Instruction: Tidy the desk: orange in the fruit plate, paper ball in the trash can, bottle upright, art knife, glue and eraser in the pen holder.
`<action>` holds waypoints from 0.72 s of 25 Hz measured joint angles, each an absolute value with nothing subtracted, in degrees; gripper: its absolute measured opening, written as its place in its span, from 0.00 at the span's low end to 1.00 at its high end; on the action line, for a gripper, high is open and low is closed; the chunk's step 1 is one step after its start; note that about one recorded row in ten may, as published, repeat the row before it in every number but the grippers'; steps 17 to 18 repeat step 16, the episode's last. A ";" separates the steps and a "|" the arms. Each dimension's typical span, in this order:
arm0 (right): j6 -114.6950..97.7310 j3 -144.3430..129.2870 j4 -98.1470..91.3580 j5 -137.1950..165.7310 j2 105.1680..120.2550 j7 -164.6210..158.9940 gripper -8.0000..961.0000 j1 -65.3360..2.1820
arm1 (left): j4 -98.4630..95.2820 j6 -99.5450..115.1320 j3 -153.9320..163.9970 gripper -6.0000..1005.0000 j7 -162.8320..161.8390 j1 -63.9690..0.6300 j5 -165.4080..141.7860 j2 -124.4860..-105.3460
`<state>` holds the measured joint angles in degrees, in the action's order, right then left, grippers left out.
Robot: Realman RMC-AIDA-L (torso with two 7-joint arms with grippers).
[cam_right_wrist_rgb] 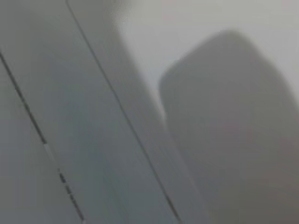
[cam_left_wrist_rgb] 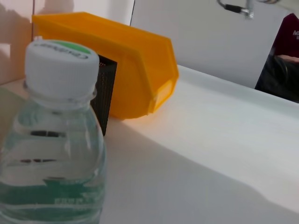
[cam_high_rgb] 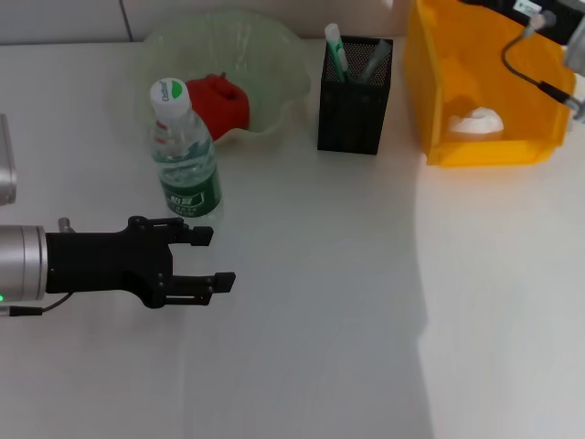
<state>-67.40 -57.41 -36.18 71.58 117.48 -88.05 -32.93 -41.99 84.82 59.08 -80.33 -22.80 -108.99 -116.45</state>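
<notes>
A clear water bottle [cam_high_rgb: 183,151] with a white cap and green label stands upright on the white desk; it fills the near side of the left wrist view [cam_left_wrist_rgb: 51,140]. My left gripper [cam_high_rgb: 213,259] is open and empty, just in front of the bottle and apart from it. A red round fruit [cam_high_rgb: 219,101] lies in the pale green fruit plate [cam_high_rgb: 265,46]. A white paper ball [cam_high_rgb: 477,121] lies in the yellow bin [cam_high_rgb: 484,151]. The black mesh pen holder [cam_high_rgb: 355,101] holds a green-and-white item [cam_high_rgb: 335,48]. My right arm [cam_high_rgb: 571,50] is moving at the far right corner.
The yellow bin [cam_left_wrist_rgb: 135,70] and the pen holder [cam_left_wrist_rgb: 105,100] stand side by side at the back of the desk. The white desk [cam_high_rgb: 366,320] stretches in front of them. The right wrist view shows only grey blur.
</notes>
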 joint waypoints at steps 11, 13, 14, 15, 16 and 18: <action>-115.53 -45.95 -39.02 98.82 115.21 -81.71 0.86 -18.43 | -43.36 94.16 56.90 0.77 -80.36 -24.13 -108.96 -116.02; -116.36 -45.12 -37.20 100.71 115.92 -78.12 0.86 -17.05 | -43.44 95.14 56.82 0.77 -80.39 -24.49 -108.95 -116.03; -115.81 -45.00 -36.33 101.03 116.17 -76.83 0.86 -16.58 | -43.44 95.49 56.81 0.77 -80.49 -24.65 -109.02 -116.02; -114.95 -45.03 -35.56 101.33 116.34 -75.87 0.86 -16.33 | -43.44 95.73 56.81 0.77 -80.60 -24.78 -109.09 -116.03; -113.27 -45.22 -34.36 102.14 116.56 -74.86 0.86 -16.32 | -43.49 96.01 56.78 0.77 -80.76 -24.91 -109.14 -116.05; -113.27 -45.22 -34.36 102.14 116.56 -74.86 0.86 -16.32 | -43.49 96.01 56.78 0.77 -80.76 -24.91 -109.14 -116.05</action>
